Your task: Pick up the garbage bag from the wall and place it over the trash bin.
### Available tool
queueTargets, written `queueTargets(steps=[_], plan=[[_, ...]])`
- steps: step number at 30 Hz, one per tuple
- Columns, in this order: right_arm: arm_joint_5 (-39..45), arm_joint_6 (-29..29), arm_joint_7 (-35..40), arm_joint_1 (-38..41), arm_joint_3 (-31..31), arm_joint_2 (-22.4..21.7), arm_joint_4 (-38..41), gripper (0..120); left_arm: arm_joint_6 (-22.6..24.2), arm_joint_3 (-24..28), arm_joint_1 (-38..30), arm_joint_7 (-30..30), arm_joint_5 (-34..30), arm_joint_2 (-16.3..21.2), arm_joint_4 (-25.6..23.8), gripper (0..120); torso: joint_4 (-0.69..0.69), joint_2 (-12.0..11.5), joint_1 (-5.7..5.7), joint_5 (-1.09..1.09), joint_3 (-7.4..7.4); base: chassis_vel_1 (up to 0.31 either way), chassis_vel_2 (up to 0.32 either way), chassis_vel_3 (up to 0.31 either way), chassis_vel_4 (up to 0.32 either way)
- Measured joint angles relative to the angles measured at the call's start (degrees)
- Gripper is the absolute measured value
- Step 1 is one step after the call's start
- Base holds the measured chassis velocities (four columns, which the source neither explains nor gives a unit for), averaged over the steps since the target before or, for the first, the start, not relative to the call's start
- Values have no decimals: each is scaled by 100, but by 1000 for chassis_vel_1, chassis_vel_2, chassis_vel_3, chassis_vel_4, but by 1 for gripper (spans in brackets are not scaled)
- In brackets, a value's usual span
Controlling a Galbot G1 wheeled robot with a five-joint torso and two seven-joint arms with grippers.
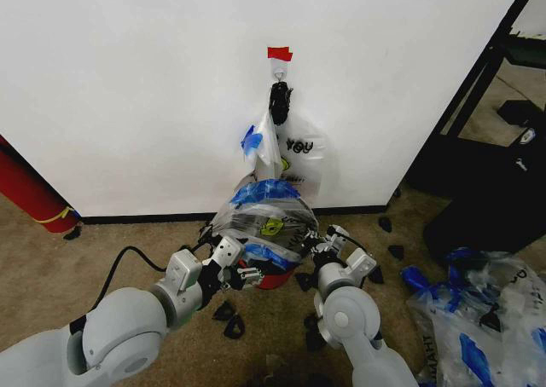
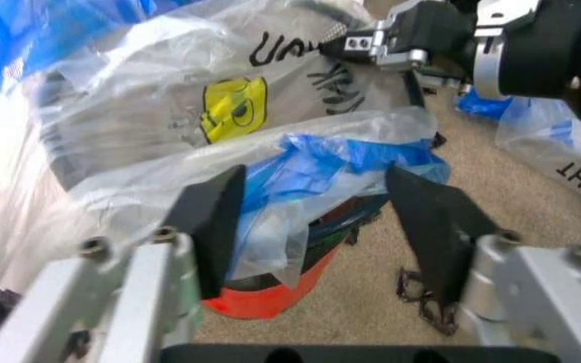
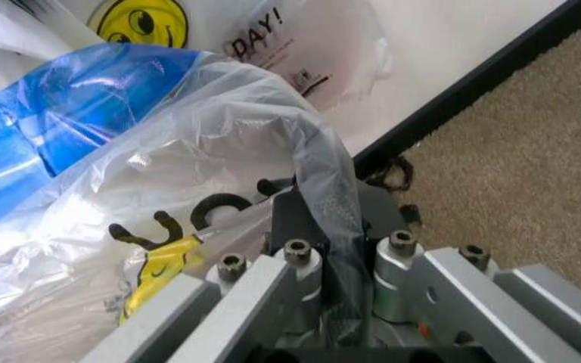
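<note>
The left gripper (image 1: 241, 274) hangs about half open at the bin's (image 1: 271, 278) left side, the bag's (image 1: 264, 218) blue hem lying loose between its fingers. The bag drapes over the bin below the wall (image 1: 128, 80). The right gripper (image 1: 327, 245) pinches the bag's right edge. Best to draw both edges down evenly. The left wrist view reveals the bin's red base, largely masked from the head.
</note>
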Motion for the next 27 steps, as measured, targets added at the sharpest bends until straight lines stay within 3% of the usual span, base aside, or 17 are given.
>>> queueTargets(steps=[5, 7, 9, 10, 13, 27], plan=[[19, -14, 41, 10, -9, -12, 37, 1, 24, -23, 25, -40, -108, 31, 9, 32, 0, 0, 0, 0, 0, 0, 0, 0, 0], [20, -15, 45, 10, -11, -10, 38, 1, 24, -23, 34, -57, -116, 30, 9, 31, 0, 0, 0, 0, 0, 0, 0, 0, 0], [21, -18, 62, 10, -21, 5, 43, 1, 23, -23, 60, -89, -129, 20, 9, 19, 0, 0, 0, 0, 0, 0, 0, 0, 0], [21, -18, 62, 10, -21, 6, 43, 1, 23, -22, 62, -93, -130, 19, 9, 19, 0, 0, 0, 0, 0, 0, 0, 0, 0], [20, -20, 78, 6, -25, 38, 57, 1, -7, -19, 113, -134, -158, 5, -30, 3, 0, 0, 0, 0, 0, 0, 0, 0, 0], [6, -19, 80, 42, -3, 123, -51, 1, -85, -255, 368, -133, -206, 172, -505, 0, 0, 0, 0, 1, 0, 0, 0, 0, 0]])
